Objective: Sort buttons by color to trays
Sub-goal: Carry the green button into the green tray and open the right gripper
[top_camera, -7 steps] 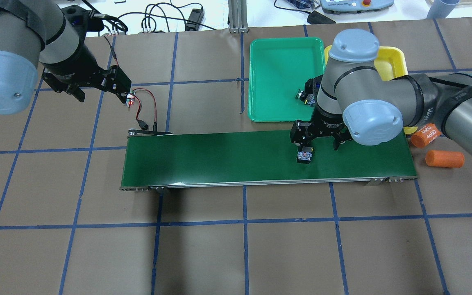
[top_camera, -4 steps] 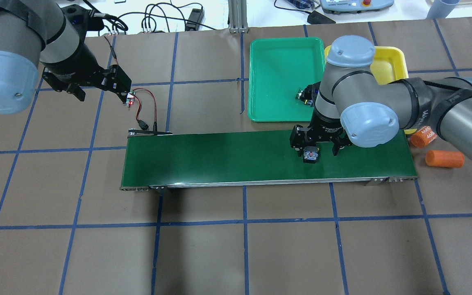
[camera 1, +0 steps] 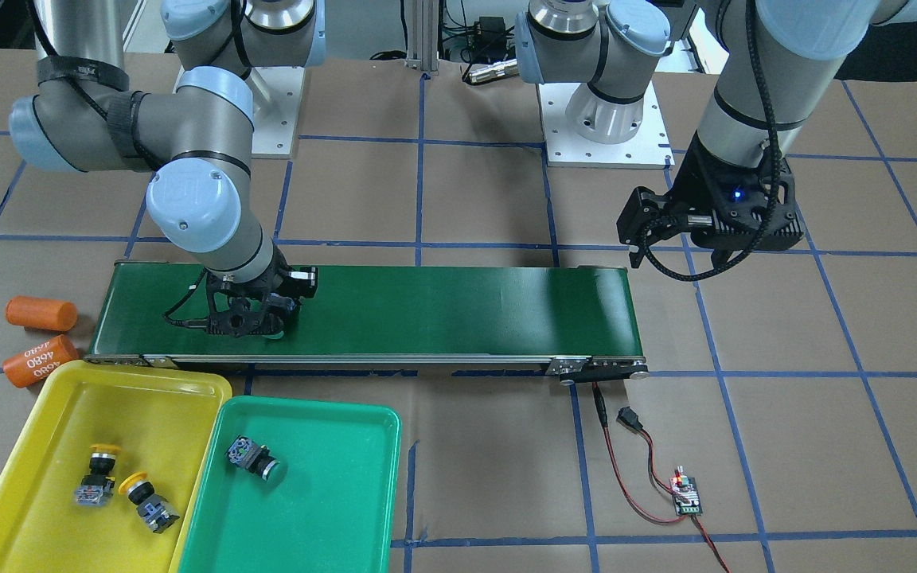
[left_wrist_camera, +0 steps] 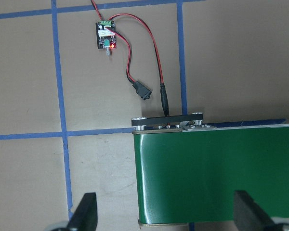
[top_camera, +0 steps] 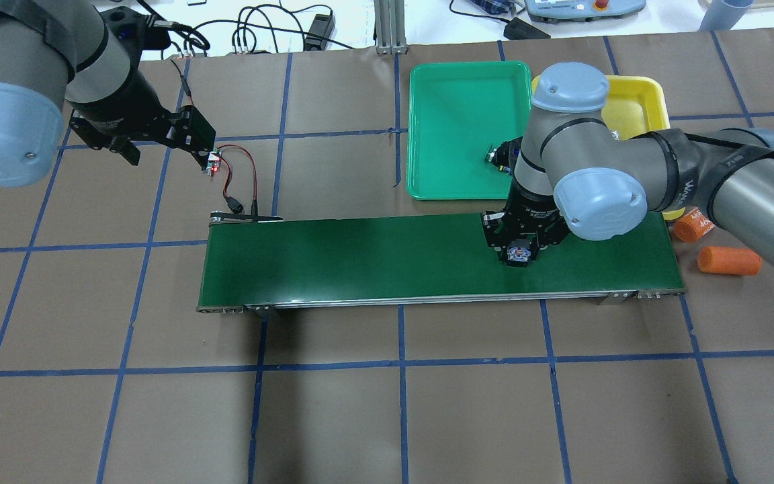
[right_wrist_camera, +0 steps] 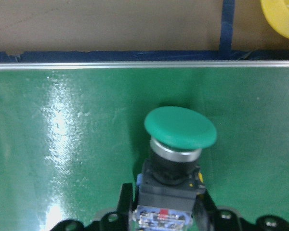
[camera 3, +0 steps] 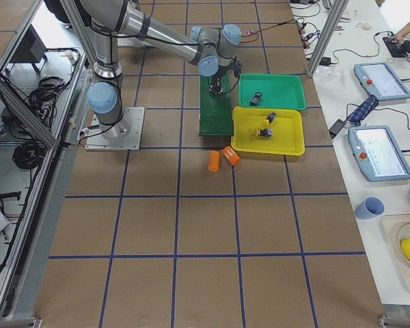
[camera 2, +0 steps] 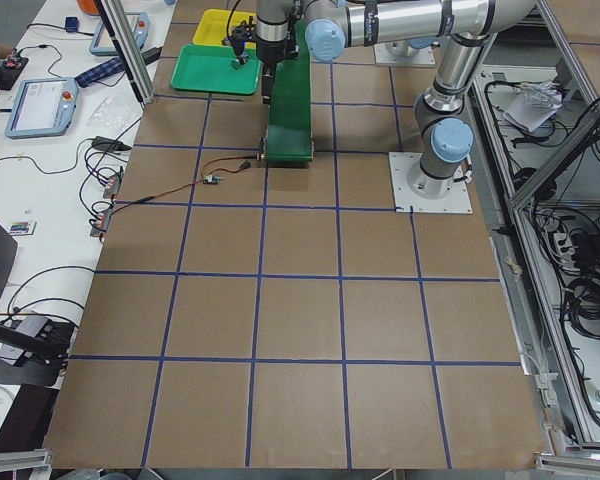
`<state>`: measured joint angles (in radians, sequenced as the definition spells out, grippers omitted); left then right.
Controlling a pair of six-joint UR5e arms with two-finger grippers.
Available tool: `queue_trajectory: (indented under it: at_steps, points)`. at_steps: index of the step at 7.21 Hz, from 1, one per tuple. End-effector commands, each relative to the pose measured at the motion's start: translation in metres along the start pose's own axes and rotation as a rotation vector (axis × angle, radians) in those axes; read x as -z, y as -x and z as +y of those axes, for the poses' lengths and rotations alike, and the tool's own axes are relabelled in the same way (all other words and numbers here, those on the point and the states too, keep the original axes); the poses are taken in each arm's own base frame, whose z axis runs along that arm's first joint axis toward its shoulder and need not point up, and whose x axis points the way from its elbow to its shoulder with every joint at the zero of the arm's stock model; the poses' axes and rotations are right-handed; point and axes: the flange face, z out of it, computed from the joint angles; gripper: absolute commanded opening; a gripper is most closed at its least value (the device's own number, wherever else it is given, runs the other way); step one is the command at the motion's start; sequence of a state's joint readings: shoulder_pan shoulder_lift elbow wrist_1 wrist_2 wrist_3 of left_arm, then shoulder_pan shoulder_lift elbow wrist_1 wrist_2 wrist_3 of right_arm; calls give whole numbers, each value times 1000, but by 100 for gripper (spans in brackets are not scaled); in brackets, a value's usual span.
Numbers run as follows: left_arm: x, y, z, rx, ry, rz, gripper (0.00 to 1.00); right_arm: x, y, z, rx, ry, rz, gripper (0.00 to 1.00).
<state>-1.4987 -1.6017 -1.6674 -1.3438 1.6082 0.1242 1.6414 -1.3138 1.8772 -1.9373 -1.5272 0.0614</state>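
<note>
A green-capped button [right_wrist_camera: 180,127] lies on the dark-green conveyor belt [top_camera: 360,259], its cap pointing toward the trays. My right gripper [top_camera: 518,250] is closing on its black body [right_wrist_camera: 166,190], low over the belt. A second green button [camera 1: 251,459] rests in the green tray [camera 1: 315,517]. Two yellow buttons [camera 1: 96,476] [camera 1: 148,500] lie in the yellow tray [camera 1: 37,438]. My left gripper [left_wrist_camera: 166,219] hangs open and holds nothing, above the belt's other end, with its fingers [left_wrist_camera: 84,216] spread wide.
Two orange cylinders [camera 1: 40,313] [camera 1: 38,360] lie off the belt's end beside the yellow tray. A small circuit board [camera 1: 685,495] with red wires sits past the belt's other end. Both trays stand side by side along the belt's far edge.
The button on the belt has drifted to the right. My right gripper followed it and went from wide open to closing on its body. The left arm has stayed still.
</note>
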Motion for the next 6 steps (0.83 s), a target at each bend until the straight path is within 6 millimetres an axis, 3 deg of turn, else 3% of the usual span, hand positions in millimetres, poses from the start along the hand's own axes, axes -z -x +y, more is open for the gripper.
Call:
queue_trajectory:
  at_steps: [1, 2, 3, 5, 6]
  points:
    - [0, 0, 0, -2, 0, -1, 100, 14, 0, -7, 1, -30, 8, 15]
    - [0, 0, 0, 0, 0, 1, 100, 30, 2, -22, 6, -64, 6, 17]
    - [0, 0, 0, -2, 0, -1, 100, 27, 1, -50, 11, -60, 9, 20]
    - [-4, 0, 0, 4, 9, -1, 100, 64, -18, -106, 16, -135, 119, 20]
    - [2, 1, 1, 2, -1, -3, 100, 92, -17, -125, 15, -199, 125, 26]
